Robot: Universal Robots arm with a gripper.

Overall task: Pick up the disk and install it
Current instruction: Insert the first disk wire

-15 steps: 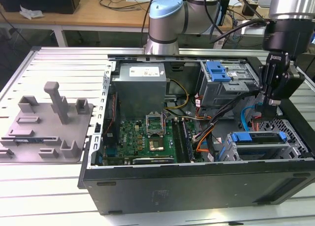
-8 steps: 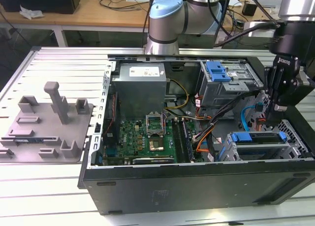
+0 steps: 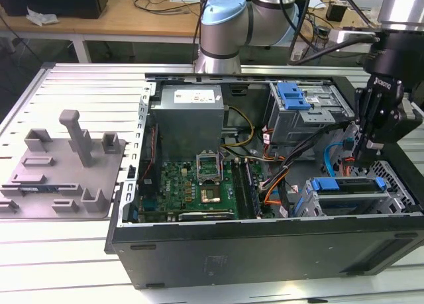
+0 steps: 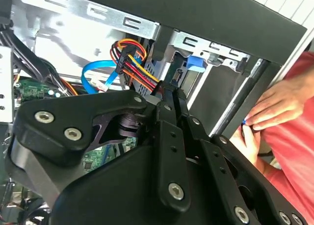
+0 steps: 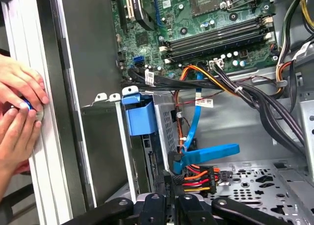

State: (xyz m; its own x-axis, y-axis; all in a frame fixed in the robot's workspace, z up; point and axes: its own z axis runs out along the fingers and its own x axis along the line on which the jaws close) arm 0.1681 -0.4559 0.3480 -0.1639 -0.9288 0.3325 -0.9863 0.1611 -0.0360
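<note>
Gripper [image 3: 366,148] w/ jaws together, near disk [image 3: 346,193] in PC case [image 3: 265,251].

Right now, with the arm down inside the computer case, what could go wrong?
A person's hands sit just outside the case wall, near the gripper; a sideways arm move could strike them. The red, yellow and orange power wires and the blue cable lie right beside the gripper and could snag.

Open PC case [image 3: 265,257], mobo [image 3: 179,185], grey PSU [image 3: 189,122], grey jig [image 3: 40,178] beside.
</note>
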